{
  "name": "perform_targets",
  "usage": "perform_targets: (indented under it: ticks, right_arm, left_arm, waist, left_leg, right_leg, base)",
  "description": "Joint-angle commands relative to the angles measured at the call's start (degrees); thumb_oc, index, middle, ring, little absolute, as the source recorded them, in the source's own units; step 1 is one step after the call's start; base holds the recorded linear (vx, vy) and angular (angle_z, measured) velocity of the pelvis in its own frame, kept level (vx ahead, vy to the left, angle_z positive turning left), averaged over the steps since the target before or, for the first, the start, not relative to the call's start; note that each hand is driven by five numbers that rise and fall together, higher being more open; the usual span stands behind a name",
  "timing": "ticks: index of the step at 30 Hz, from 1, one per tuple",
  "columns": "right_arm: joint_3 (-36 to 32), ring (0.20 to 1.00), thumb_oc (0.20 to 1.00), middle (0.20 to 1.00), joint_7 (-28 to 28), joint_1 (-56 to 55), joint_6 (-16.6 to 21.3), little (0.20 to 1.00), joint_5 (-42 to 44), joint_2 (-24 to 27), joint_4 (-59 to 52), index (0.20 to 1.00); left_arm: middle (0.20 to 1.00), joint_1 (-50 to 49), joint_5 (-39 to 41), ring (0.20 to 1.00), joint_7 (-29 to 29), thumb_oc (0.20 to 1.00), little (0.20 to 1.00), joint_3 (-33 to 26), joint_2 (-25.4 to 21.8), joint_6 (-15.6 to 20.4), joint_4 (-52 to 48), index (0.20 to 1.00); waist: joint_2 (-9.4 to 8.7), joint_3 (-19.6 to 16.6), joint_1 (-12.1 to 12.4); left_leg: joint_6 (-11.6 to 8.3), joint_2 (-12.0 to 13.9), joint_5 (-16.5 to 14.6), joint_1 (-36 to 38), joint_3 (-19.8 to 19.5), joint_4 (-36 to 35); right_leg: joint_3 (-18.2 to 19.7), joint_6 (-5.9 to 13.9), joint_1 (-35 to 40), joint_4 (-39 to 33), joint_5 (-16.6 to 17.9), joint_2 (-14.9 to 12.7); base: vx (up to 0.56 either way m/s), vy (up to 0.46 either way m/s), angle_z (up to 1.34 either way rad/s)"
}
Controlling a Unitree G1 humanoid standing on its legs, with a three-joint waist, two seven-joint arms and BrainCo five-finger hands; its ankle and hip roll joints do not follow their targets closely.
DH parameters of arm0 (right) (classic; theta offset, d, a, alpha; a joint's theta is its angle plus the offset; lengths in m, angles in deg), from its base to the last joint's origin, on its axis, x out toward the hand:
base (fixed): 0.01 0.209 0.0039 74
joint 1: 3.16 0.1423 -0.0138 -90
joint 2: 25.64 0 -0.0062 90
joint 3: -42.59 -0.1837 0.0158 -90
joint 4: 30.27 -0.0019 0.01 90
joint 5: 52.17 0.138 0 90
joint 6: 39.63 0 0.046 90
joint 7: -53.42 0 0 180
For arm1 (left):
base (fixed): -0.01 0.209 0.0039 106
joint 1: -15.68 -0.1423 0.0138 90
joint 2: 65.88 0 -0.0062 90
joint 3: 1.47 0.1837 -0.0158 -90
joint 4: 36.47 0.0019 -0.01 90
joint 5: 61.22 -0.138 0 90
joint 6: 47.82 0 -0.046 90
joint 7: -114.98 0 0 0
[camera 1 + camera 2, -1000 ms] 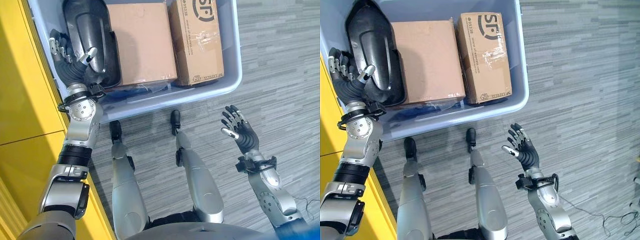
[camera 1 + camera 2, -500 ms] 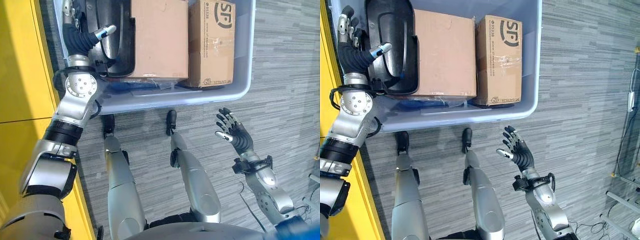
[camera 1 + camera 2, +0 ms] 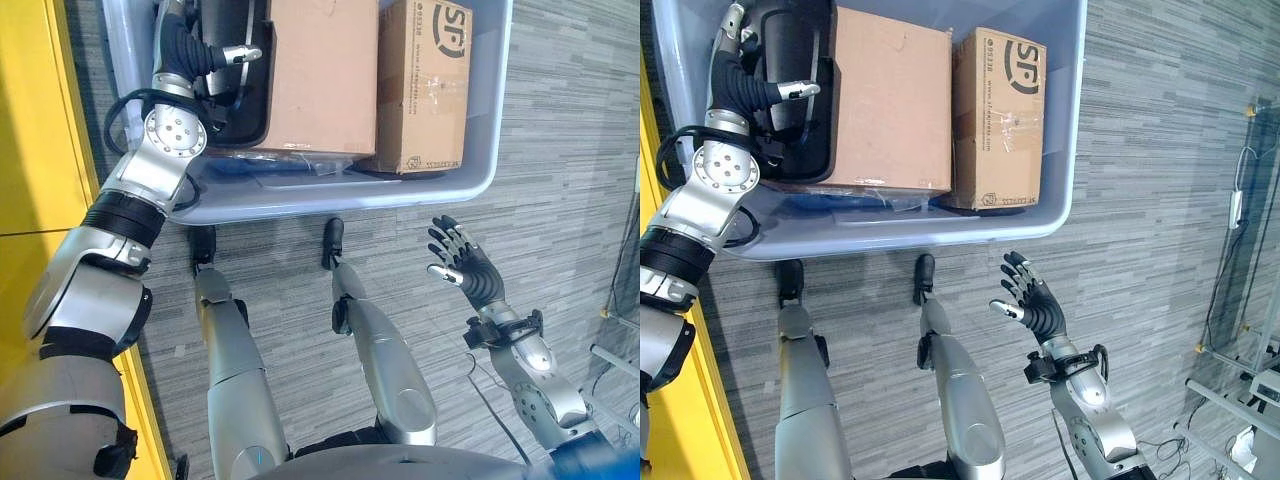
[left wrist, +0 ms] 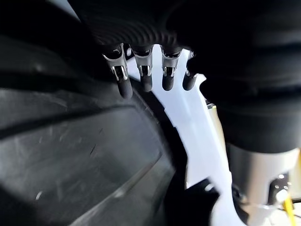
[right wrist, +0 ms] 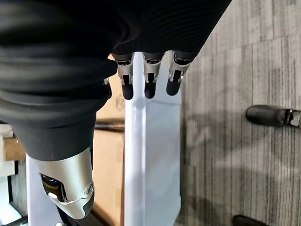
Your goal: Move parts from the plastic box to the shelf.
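1. Parts sit packed in a pale plastic box [image 3: 1060,190] on a grey plank floor [image 3: 1160,150], with the robot's left hand [image 3: 740,75] reaching into the box's left end.
2. Beside that hand lies a black moulded part [image 3: 790,60], standing along the box wall; the thumb [image 3: 243,54] lies across the part's face, and the other fingers [image 4: 143,77] reach down between the part and the pale wall.
3. Whether the left hand truly clamps the black part or merely rests against it is hard to judge from these angles; the wrist camera shows the dark fingertips extended, close to the part's glossy surface.
4. Just beyond the thumb, touching the black part's far side, stands a plain cardboard carton [image 3: 890,100].
5. Next to it, farther from the left hand, a second printed carton [image 3: 1000,110] fills the space up to the box's right wall.
6. Under the cartons, near the box's front wall, something dark blue and crumpled [image 3: 855,200] shows, too hidden to identify.
7. Outside the box, the right hand [image 3: 1035,305] hovers over the floor, close to the box's front rim, palm turned inward with fingers spread and relaxed, holding nothing.
8. On the left arm's outer side runs a yellow surface [image 3: 35,130], just beside the box.
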Motion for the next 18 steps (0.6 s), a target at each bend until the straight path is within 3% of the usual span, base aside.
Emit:
perform_targets:
  ticks: [1, 18]
  right_arm:
    - [-3.36, 1.000, 1.000, 1.000, 0.13, 1.33, 2.31, 1.000, -0.56, 2.19, -2.25, 1.000]
    - [-3.95, 1.000, 1.000, 1.000, 1.00, 0.83, 1.33, 1.000, -1.35, 2.39, -3.30, 1.000]
  left_arm:
    - [1.000, 1.86, -1.00, 1.000, -0.19, 1.000, 1.000, -2.05, -3.77, 0.29, 0.12, 1.000]
    - [1.000, -6.84, 1.06, 1.000, -0.39, 1.000, 1.000, -7.38, 6.39, 0.33, -4.20, 1.000]
  waist:
    - [-6.07, 2.00, 1.95]
    - [-5.56, 1.92, 2.23]
  left_leg:
    - [3.10, 0.28, -3.19, 4.07, 4.82, -1.82]
    - [3.38, -0.05, -3.64, 4.78, 5.13, -1.48]
  right_leg:
    - [0.67, 5.83, 9.82, 6.46, -11.16, -5.60]
    - [1.41, 5.01, 9.32, 7.97, -12.48, -5.44]
  base:
    - [0.00, 0.000, 0.00]
    - [0.00, -0.001, -0.01]
